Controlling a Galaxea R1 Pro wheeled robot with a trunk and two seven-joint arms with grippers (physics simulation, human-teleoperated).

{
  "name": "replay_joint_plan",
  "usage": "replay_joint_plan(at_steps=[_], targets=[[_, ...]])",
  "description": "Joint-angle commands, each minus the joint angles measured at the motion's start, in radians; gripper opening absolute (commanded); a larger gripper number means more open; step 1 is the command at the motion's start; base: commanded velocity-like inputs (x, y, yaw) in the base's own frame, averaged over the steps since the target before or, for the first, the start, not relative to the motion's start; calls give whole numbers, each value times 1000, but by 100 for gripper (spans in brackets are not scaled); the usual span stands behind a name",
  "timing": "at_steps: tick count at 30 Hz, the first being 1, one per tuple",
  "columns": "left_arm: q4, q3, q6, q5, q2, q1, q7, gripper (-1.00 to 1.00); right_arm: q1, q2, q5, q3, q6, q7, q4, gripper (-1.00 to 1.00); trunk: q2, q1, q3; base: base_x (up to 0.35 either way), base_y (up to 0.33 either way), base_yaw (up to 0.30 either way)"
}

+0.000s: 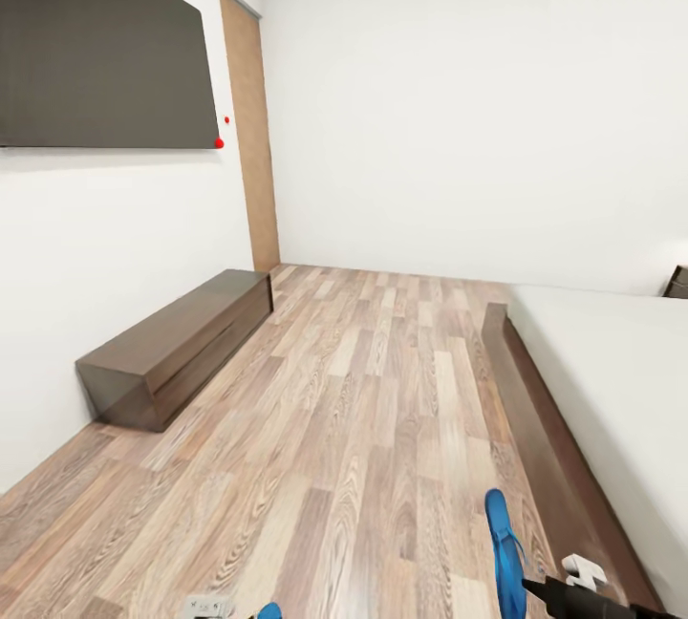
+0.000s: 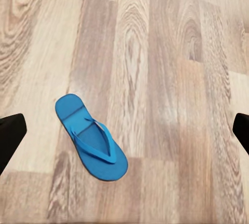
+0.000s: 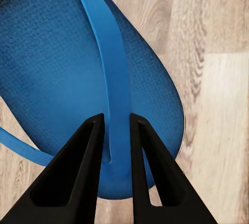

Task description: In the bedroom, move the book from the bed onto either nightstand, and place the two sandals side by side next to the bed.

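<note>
One blue sandal [image 1: 501,543] is beside the bed's dark frame [image 1: 535,428], near the off-white mattress [image 1: 612,380]. My right gripper [image 1: 537,586] is shut on its thong strap. In the right wrist view the black fingers [image 3: 85,151] pinch the strap over the sole of the sandal [image 3: 57,63], with my right gripper [image 3: 116,130] right above it. The other sandal [image 2: 91,137] lies flat on the wood floor below my left gripper [image 2: 124,133], whose fingertips [image 2: 10,138] stand wide open. A blue tip of that sandal [image 1: 269,611] shows at the head view's lower edge. The book is out of view.
A long low dark-wood bench [image 1: 177,347] runs along the left wall under a big dark screen [image 1: 100,46]. A tan door [image 1: 250,141] stands in the far corner. A dark brown piece [image 1: 677,283] shows past the mattress at the right edge. Wood floor [image 1: 363,409] lies between bench and bed.
</note>
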Motion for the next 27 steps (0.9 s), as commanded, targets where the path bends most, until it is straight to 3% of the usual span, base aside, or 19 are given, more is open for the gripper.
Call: replay_joint_plan(at_steps=[1,19,27], targets=[[-1,4,7,-2,-1,-1,-7,100,0,0,-11,4,10,1,-1,-100,0,0,-1,0,0,236],[-1,4,7,-2,-1,-1,-7,100,0,-1,-11,4,10,1,-1,-100,0,0,-1,0,0,230],[-1,4,7,-2,0,-1,-7,100,0,-2,-14,4,10,7,-1,-100,0,0,-1,0,0,61]])
